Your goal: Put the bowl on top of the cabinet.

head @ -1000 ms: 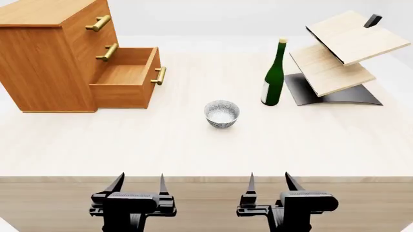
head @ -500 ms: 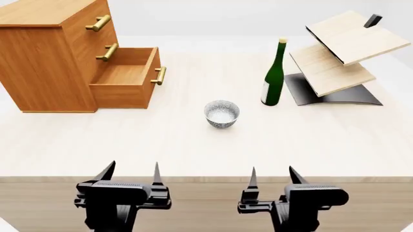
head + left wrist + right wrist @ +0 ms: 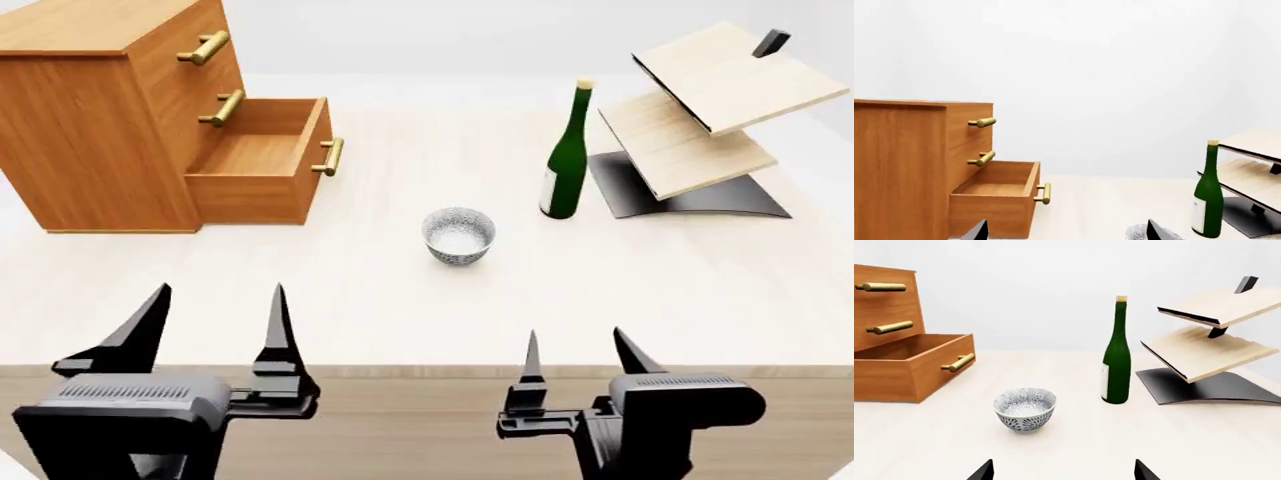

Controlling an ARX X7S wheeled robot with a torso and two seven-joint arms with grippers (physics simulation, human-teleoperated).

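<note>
bowl (image 3: 459, 236) sits upright on table (image 3: 667, 290); cabinet's (image 3: 94, 120) bottom drawer (image 3: 260, 165) open.

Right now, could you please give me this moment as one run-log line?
phase: approach | left gripper: open, empty | right gripper: open, empty | bowl: upright on table, untouched | cabinet: top bare, bottom drawer open

head overhead, wrists low, sharing bottle (image 3: 566, 160)

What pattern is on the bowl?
Dense blue-grey speckling on white, on the bowl, clearest in the right wrist view.
</note>
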